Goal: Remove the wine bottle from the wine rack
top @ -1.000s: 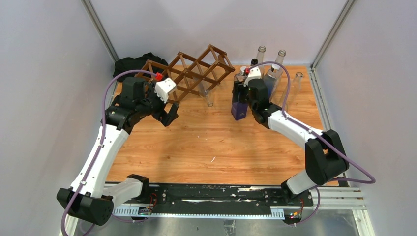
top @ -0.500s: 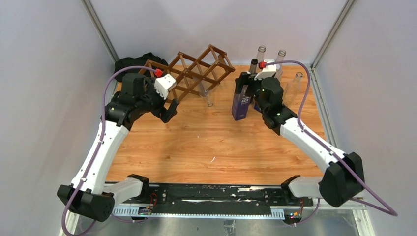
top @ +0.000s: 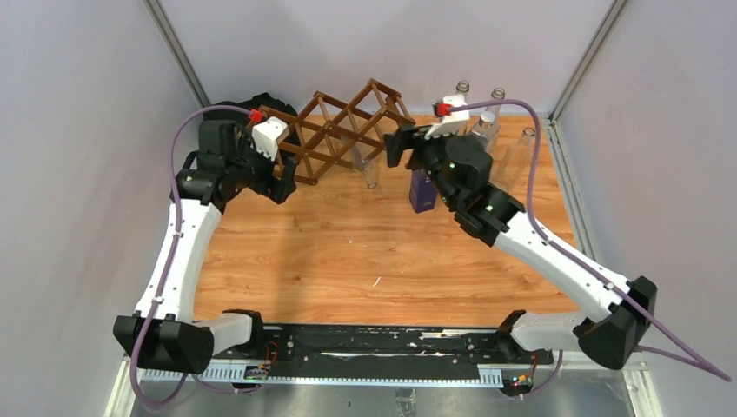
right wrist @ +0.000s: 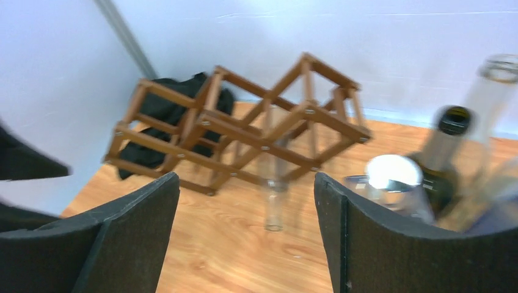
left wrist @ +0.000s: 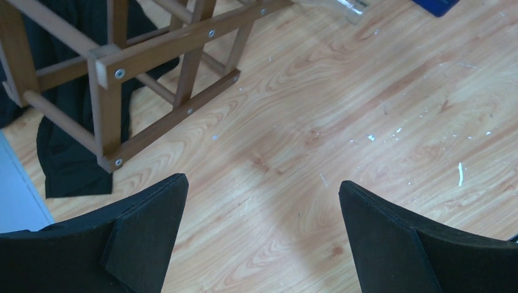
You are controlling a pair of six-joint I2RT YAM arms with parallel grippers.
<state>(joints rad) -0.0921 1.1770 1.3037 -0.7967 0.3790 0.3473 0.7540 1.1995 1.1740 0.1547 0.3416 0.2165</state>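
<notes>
From above, the wine rack is seen at the back of the desk; a clear wine bottle is lodged in it, neck slanting down from the rack's front; the left claw is held at the rack's left end, the right claw just right of the rack.

At the left wrist, the claw's fingers are spread wide over bare desk before the rack's corner.

At the right wrist, the fingers are parted, nothing gripped; rack and bottle are framed between them, well apart.
</notes>
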